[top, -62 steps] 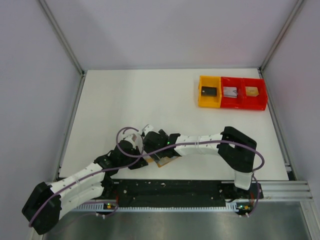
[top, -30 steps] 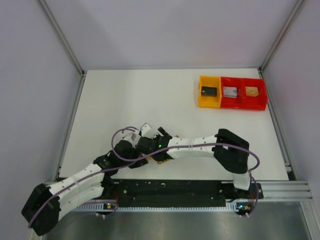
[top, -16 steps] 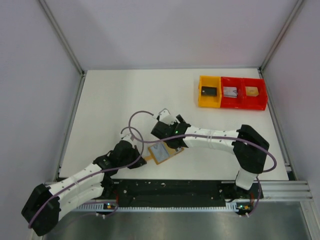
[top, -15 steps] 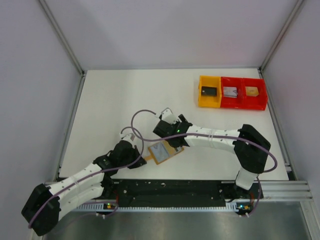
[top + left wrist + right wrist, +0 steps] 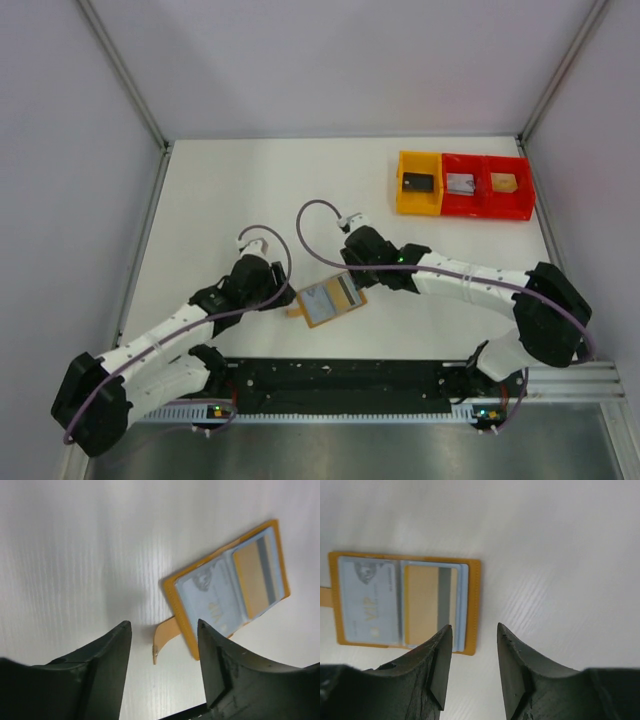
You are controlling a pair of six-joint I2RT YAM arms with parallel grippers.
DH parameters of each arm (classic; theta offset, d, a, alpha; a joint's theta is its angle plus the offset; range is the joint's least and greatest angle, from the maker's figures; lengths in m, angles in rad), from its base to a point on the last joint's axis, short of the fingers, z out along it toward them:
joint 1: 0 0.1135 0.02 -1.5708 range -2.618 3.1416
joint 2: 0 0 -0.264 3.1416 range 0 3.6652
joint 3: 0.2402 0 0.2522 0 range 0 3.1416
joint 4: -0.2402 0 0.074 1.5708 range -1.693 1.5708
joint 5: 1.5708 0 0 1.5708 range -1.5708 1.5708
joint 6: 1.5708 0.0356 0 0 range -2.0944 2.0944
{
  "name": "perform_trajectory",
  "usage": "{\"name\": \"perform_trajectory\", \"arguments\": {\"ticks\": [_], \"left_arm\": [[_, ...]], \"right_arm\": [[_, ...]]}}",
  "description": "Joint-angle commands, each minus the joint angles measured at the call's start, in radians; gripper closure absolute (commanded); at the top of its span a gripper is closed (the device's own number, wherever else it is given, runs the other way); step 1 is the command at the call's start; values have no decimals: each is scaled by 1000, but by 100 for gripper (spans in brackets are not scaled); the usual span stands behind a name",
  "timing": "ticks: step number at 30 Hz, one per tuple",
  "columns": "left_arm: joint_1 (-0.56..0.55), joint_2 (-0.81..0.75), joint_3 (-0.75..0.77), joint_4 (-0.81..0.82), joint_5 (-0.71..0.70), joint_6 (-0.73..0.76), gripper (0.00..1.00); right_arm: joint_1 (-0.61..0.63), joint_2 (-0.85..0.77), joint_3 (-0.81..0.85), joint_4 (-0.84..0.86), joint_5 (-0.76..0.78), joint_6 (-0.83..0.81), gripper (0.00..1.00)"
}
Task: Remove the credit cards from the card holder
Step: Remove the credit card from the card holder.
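Two claws flank an open tan-orange leather-like bifold card holder (image 5: 328, 300), which lies flat on the white table (image 5: 250, 190), low in the middle of the frame. To its left, the left claw (image 5: 283, 296) hangs with its jaws parted and grips nothing, near the holder's strap tab (image 5: 164, 639). Inside the holder sit a pale grey-blue card (image 5: 370, 602) and a tan card with a grey stripe (image 5: 431, 605). Just to the right, the right claw (image 5: 350, 275) is parted too and empty. Yellow and red plastic trays (image 5: 463, 186) sit at the upper right.
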Motion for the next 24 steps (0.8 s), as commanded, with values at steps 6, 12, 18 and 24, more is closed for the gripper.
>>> {"name": "perform_trajectory", "arguments": {"ticks": [6,12,18,24], "left_arm": [[10,0,184,62,100,43,31],[4,115,184,240,323,-64,33],[-7,267,140,436,386,-158,36],[-8,365,126,481,343,-176,45]], "right_arm": [[-126,-53,-175,389,-401,141,74],[-188,-44,-268,535,-476,224,86],[-209,-15,-300,591,-510,252,92],[-231,22,-314,578,-530,278,98]]}}
